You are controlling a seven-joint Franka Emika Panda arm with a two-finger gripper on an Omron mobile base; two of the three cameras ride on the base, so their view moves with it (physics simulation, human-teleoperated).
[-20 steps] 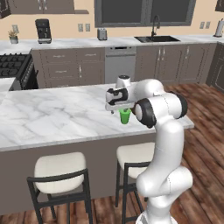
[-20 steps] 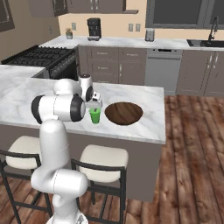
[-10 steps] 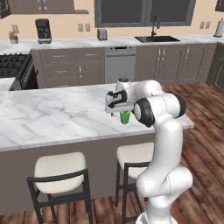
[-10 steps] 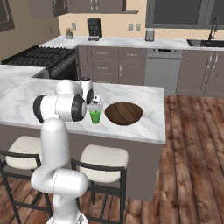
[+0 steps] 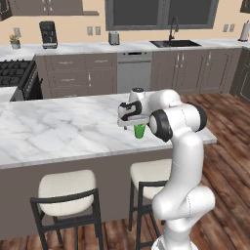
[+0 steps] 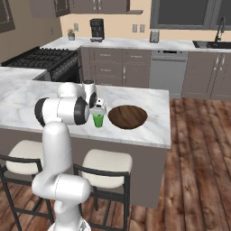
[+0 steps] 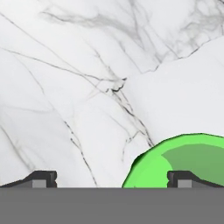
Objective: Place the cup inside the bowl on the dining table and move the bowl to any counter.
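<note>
Hand view puts the green cup (image 7: 183, 164) at lower right, off-centre between the spread, empty tool (image 7: 111, 179) tips. One tip (image 7: 186, 178) seems to sit over the rim; descending could tip it on the marble counter (image 7: 78, 87), short of the bowl (image 6: 128, 116).

The dining table (image 6: 149, 128) is showing a smooth, glossy veined marble top; the bowl (image 6: 128, 116) is looking like dark matt wood; the cup (image 7: 183, 164) is appearing as smooth green plastic.
</note>
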